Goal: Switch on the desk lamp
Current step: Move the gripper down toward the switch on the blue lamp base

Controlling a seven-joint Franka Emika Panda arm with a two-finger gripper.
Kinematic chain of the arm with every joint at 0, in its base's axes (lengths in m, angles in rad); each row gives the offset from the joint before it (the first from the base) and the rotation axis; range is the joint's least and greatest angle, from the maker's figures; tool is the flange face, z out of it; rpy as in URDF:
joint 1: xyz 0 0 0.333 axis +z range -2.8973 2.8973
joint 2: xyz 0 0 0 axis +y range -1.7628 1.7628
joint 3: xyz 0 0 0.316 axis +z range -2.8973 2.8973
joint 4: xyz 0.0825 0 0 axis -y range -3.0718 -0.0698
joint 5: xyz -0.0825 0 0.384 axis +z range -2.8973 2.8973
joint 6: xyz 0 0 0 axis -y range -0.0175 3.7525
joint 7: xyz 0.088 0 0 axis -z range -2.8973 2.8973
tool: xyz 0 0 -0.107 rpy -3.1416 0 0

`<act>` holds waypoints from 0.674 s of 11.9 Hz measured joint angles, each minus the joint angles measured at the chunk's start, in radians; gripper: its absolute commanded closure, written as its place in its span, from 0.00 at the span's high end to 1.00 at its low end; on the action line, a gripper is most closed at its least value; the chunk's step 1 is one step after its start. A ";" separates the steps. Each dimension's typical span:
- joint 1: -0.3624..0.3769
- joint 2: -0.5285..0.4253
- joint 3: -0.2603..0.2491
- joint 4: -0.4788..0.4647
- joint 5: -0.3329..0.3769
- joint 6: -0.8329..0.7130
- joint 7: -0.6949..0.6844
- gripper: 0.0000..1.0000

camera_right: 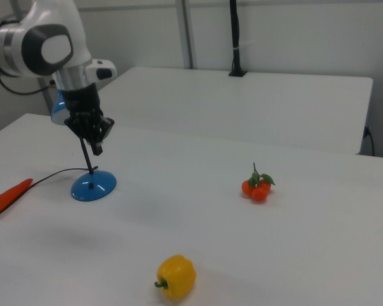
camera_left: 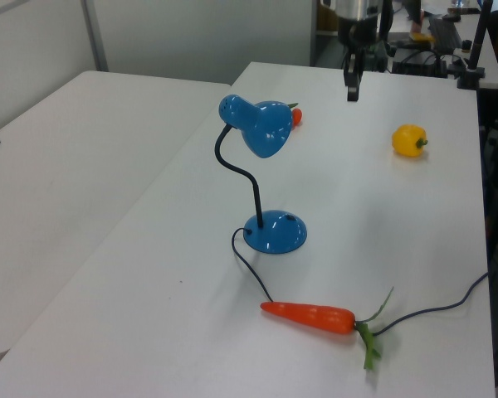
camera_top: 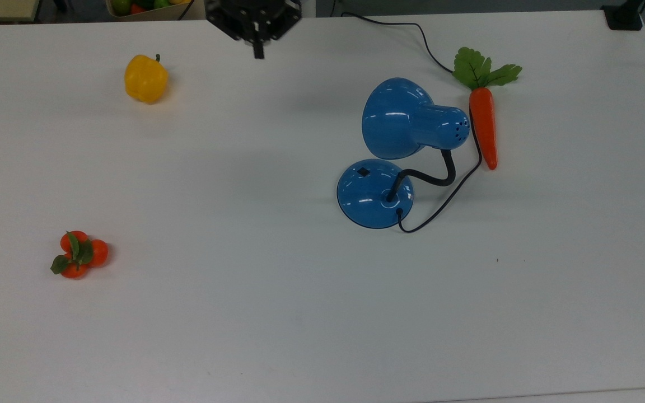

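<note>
The desk lamp stands on the white table with its glossy blue shade unlit. A black bendy neck joins the shade to the round blue base, which carries a small black switch. In the left view the lamp's base stands mid-table. My gripper hangs above the table's far edge, well to the top view's left of the lamp, fingers together and holding nothing. In the right view the gripper hovers above the base and partly hides the shade.
The lamp's black cord loops past an orange toy carrot and off the far edge. A yellow pepper lies at the far left of the top view. A cluster of small red tomatoes lies at the near left.
</note>
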 measured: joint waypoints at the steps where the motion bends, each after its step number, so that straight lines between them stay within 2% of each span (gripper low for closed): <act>1: 0.020 0.000 0.000 -0.032 0.000 0.037 0.000 0.00; 6: 0.111 0.002 0.001 -0.261 -0.001 0.354 -0.032 0.00; 8: 0.133 0.006 0.001 -0.318 -0.001 0.463 -0.063 0.00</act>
